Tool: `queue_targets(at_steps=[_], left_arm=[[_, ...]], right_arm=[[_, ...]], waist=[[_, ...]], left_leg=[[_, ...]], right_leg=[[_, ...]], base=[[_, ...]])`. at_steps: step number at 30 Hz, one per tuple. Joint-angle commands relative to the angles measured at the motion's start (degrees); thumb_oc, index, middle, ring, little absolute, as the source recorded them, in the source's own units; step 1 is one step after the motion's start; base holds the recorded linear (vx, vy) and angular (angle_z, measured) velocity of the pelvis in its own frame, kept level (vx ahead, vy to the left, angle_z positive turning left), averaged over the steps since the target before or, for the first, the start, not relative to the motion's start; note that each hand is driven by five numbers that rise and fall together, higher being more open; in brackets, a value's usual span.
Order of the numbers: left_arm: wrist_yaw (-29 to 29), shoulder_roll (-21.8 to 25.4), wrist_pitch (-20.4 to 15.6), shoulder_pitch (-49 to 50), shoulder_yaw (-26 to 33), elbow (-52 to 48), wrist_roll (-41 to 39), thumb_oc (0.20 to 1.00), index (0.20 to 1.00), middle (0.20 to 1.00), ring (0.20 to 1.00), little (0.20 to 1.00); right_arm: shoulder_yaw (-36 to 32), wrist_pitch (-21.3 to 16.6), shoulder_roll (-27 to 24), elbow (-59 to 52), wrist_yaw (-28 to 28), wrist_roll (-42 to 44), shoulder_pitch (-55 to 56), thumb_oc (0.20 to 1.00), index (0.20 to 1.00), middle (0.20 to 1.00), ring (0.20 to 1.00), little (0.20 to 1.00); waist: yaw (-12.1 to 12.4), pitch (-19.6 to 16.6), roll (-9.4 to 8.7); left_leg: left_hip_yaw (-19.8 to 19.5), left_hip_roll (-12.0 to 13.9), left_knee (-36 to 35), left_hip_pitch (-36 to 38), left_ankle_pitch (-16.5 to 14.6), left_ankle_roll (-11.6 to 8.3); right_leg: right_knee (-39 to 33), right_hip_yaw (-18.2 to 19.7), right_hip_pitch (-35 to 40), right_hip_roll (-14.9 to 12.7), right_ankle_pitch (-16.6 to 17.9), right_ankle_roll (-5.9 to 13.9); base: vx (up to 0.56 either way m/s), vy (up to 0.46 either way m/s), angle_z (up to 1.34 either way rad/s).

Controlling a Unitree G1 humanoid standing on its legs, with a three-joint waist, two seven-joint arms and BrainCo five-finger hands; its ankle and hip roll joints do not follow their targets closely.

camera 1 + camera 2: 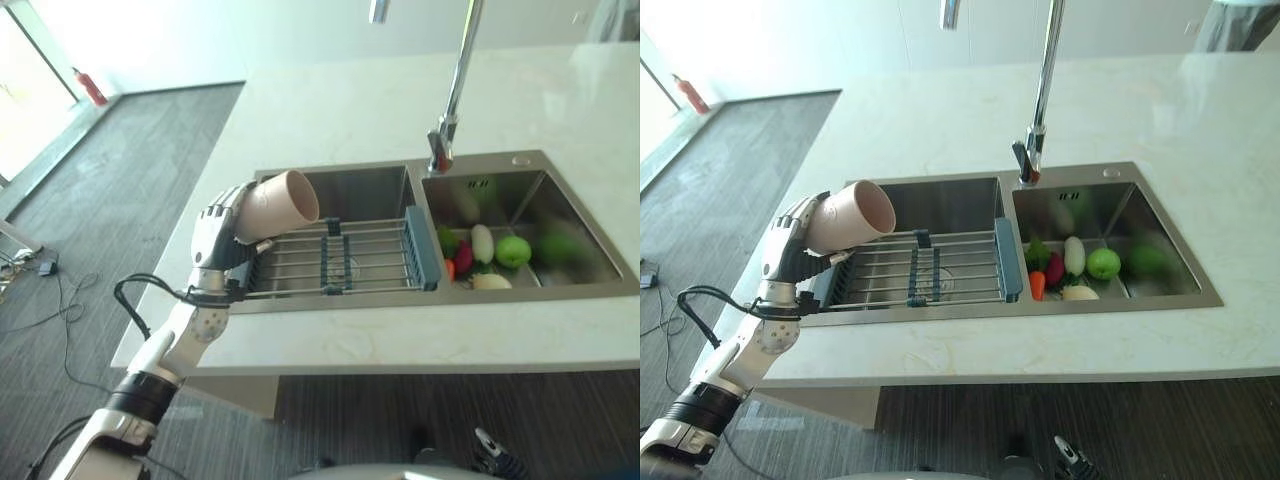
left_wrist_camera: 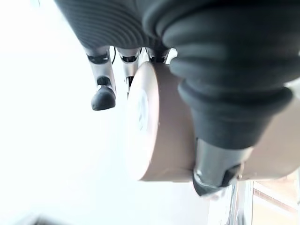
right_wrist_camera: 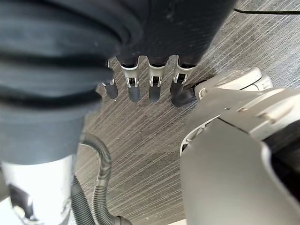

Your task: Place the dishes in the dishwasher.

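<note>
A beige cup (image 1: pixel 281 205) lies on its side in the air, its mouth turned toward the sink. My left hand (image 1: pixel 214 237) is shut on it, above the left rim of the left basin (image 1: pixel 368 192). In the left wrist view the cup (image 2: pixel 159 136) sits between the fingers (image 2: pixel 104 96) and the thumb, with its base showing. My right hand (image 3: pixel 134 86) hangs over the grey floor, fingers relaxed and holding nothing.
A wire drying rack (image 1: pixel 345 262) with blue ends spans the left basin. The right basin holds a green apple (image 1: pixel 513 250) and other produce. A tall faucet (image 1: pixel 455 95) rises behind the divider. White countertop (image 1: pixel 400 335) surrounds the sink.
</note>
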Motion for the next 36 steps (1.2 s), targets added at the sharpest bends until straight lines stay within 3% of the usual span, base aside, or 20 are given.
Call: queue_targets(at_steps=[1, 6, 10, 13, 16, 18, 21, 22, 23, 24, 26, 29, 32, 33, 36], left_arm=[[5.6, 1.0, 0.5, -4.5, 5.5, -4.0, 2.9, 0.2, 0.2, 0.2, 0.2, 0.2], [5.3, 3.4, 6.0, -2.7, 9.5, -7.9, 2.7, 0.2, 0.2, 0.2, 0.2, 0.2], [4.8, 5.9, 11.6, 1.8, 15.0, -11.6, 1.0, 0.2, 0.2, 0.2, 0.2, 0.2], [6.8, 6.4, 13.5, 7.0, 20.7, -13.1, -0.7, 0.2, 0.2, 0.2, 0.2, 0.2], [8.6, 5.6, 13.1, 12.0, 25.6, -12.9, -1.5, 0.2, 0.2, 0.2, 0.2, 0.2], [8.7, 4.6, 11.3, 15.2, 28.4, -12.4, -2.1, 0.2, 0.2, 0.2, 0.2, 0.2], [9.9, 3.8, 9.4, 16.3, 28.9, -11.0, -2.4, 0.2, 0.2, 0.2, 0.2, 0.2], [10.4, 3.5, 8.8, 16.4, 28.7, -10.2, -2.7, 0.2, 0.2, 0.2, 0.2, 0.2], [11.3, 1.8, 7.8, 16.1, 27.6, -8.2, -2.5, 0.2, 0.2, 0.2, 0.2, 0.2], [11.7, 1.4, 7.7, 16.2, 27.4, -7.7, -2.2, 0.2, 0.2, 0.2, 0.2, 0.2], [13.1, 0.3, 6.1, 16.5, 25.9, -6.2, -1.7, 0.2, 0.2, 0.2, 0.2, 0.2], [14.7, -0.7, 2.6, 15.6, 24.0, -4.9, -1.3, 0.2, 0.2, 0.2, 0.2, 0.2], [14.9, -2.2, 0.7, 14.7, 22.8, -5.2, 0.2, 0.2, 0.2, 0.2, 0.2, 0.2], [13.5, -2.1, 0.0, 14.2, 22.7, -5.8, 0.0, 0.2, 0.2, 0.2, 0.2, 0.2], [10.4, -1.2, -0.7, 13.5, 23.0, -7.6, -0.1, 0.2, 0.2, 0.2, 0.2, 0.2]], right_arm=[[-1.0, -0.1, 0.6, 3.2, -1.2, -0.2, -0.4, 1.0, 1.0, 1.0, 1.0, 1.0], [-1.0, 1.7, 0.5, 5.2, -2.1, -3.4, 0.4, 1.0, 1.0, 1.0, 1.0, 1.0], [0.1, 3.9, 0.2, 5.0, -1.7, -5.4, -0.6, 1.0, 1.0, 1.0, 1.0, 1.0], [2.0, 5.7, 0.3, 2.9, -1.3, -6.0, -2.2, 1.0, 1.0, 1.0, 1.0, 1.0], [3.8, 5.9, -0.3, 1.6, -1.5, -6.6, -3.7, 1.0, 1.0, 1.0, 1.0, 1.0], [4.6, 6.2, -0.9, 0.8, -2.0, -5.5, -4.9, 1.0, 1.0, 1.0, 1.0, 1.0], [5.5, 6.2, -1.5, 0.2, -1.6, -5.1, -5.8, 1.0, 1.0, 1.0, 1.0, 1.0], [5.6, 5.9, -1.8, 0.1, -2.0, -5.0, -6.0, 1.0, 1.0, 1.0, 1.0, 1.0], [4.1, 6.2, -2.8, -0.3, -3.1, -3.2, -6.6, 1.0, 1.0, 1.0, 1.0, 1.0], [3.6, 6.3, -2.9, -0.4, -3.2, -2.9, -6.7, 1.0, 1.0, 1.0, 1.0, 1.0], [1.1, 6.4, -3.0, -0.2, -3.0, -2.7, -6.6, 1.0, 1.0, 1.0, 1.0, 1.0], [-1.8, 4.9, -2.5, 0.2, -2.5, -1.7, -5.0, 1.0, 1.0, 1.0, 1.0, 1.0], [-3.4, 3.1, -1.7, 0.6, -2.8, -2.1, -3.2, 1.0, 1.0, 1.0, 1.0, 1.0], [-3.9, 2.2, -1.3, 1.0, -2.8, -4.3, -2.7, 1.0, 1.0, 1.0, 1.0, 1.0], [-2.7, 2.5, -0.1, 0.1, -3.2, -4.7, -2.8, 1.0, 1.0, 1.0, 1.0, 1.0]], waist=[[0.2, 0.5, 0.34], [1.9, -0.3, 0.21], [5.2, -0.4, 0.05], [8.2, 0.1, -0.37], [11.0, 1.1, -0.68], [13.5, 2.3, -0.48], [15.1, 3.8, -0.03], [15.1, 4.3, -0.14], [14.2, 4.7, -1.42], [13.8, 4.5, -1.9], [12.2, 4.8, -2.75], [10.1, 4.5, -3.17], [8.2, 3.6, -2.29], [7.5, 3.0, -1.47], [8.2, 2.8, -0.5]], left_leg=[[-3.4, 2.1, 2.5, -1.2, -4.0, -1.71], [-4.3, 2.5, 1.8, -0.3, -3.6, -2.02], [-6.2, 3.4, 2.3, -0.7, -3.1, -2.86], [-9.0, 4.3, 5.3, -2.6, -3.0, -3.97], [-11.9, 5.3, 9.5, -5.6, -2.7, -5.54], [-13.1, 6.5, 10.7, -8.9, 0.0, -7.66], [-13.3, 6.9, 9.1, -11.9, 3.1, -8.72], [-11.2, 6.7, 9.4, -12.4, 3.1, -8.76], [-4.8, 4.3, 14.9, -13.4, -0.4, -6.51], [-4.8, 3.9, 16.5, -12.8, -2.7, -6.29], [-1.7, 2.9, 21.7, -10.3, -8.2, -3.63], [2.2, 5.4, 25.2, -6.5, -8.1, -4.46], [4.4, 4.3, 17.5, -1.4, -9.7, -4.24], [4.9, 2.4, 10.9, 1.6, -9.1, -3.51], [3.5, -0.3, 5.0, 3.4, -8.3, -2.81]], right_leg=[[4.7, 0.3, 1.0, -3.1, -8.4, 3.99], [4.5, -1.2, 2.5, -2.8, -9.1, 3.7], [4.3, -3.5, 4.2, -2.0, -10.0, 2.69], [4.0, -4.3, 5.0, -1.1, -10.8, 1.39], [3.8, -5.2, 5.9, 0.0, -11.4, -0.17], [3.4, -7.2, 6.9, 1.2, -11.8, -1.21], [2.7, -9.7, 7.8, 2.0, -12.1, -1.78], [2.0, -11.0, 8.2, 2.0, -12.0, -1.84], [1.6, -15.0, 7.2, 0.7, -10.8, -2.37], [1.4, -14.1, 7.3, 0.6, -11.3, -2.49], [3.1, -16.0, 5.7, -0.7, -10.2, -2.63], [4.1, -19.7, 4.9, -1.6, -9.5, -3.06], [5.3, -21.6, 3.1, -2.7, -7.9, -1.86], [6.1, -22.4, 1.8, -4.0, -6.3, -0.07], [9.0, -24.2, -0.9, -7.0, -4.2, 2.83]], base=[[0.04, 0.003, -0.01], [0.0, -0.03, 0.1], [-0.03, -0.114, 0.31], [-0.06, -0.174, 0.38], [-0.06, -0.167, 0.49], [-0.1, -0.144, 0.57], [-0.17, -0.075, 1.25], [-0.43, -0.055, 1.7], [-0.36, -0.065, 1.59], [-0.4, -0.022, 2.13], [-0.25, 0.078, 1.61], [-0.35, 0.209, 1.15], [-0.3, 0.337, 1.57], [-0.31, 0.364, 1.84], [-0.28, 0.293, 0.45]])
